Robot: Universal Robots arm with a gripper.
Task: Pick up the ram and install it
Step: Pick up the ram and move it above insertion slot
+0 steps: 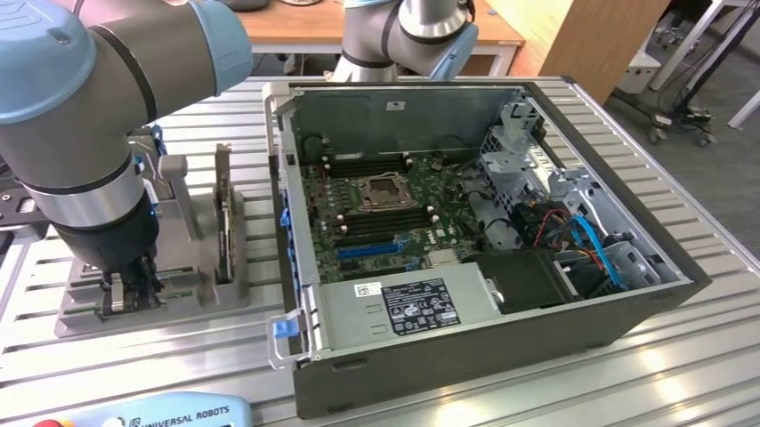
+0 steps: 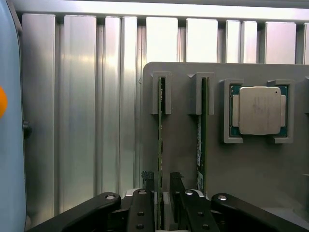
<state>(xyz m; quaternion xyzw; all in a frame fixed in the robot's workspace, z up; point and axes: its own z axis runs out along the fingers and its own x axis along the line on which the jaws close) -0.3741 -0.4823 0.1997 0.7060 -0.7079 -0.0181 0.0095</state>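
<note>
At the case's [image 1: 475, 360] nine o'clock in the exterior view, the part-open gripper [image 2: 161, 181] straddles the ram [image 2: 160, 130] in its holder [image 2: 231, 164], unclamped.

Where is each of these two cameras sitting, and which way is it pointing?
Exterior view: off the arm, above the table, looking down on the open computer case and grey holder; the arm shows on the exterior view's left.
Wrist view: on the wrist, looking down past the gripper, open around the ram standing in its slot.
Both see the gripper and the holder.
</note>
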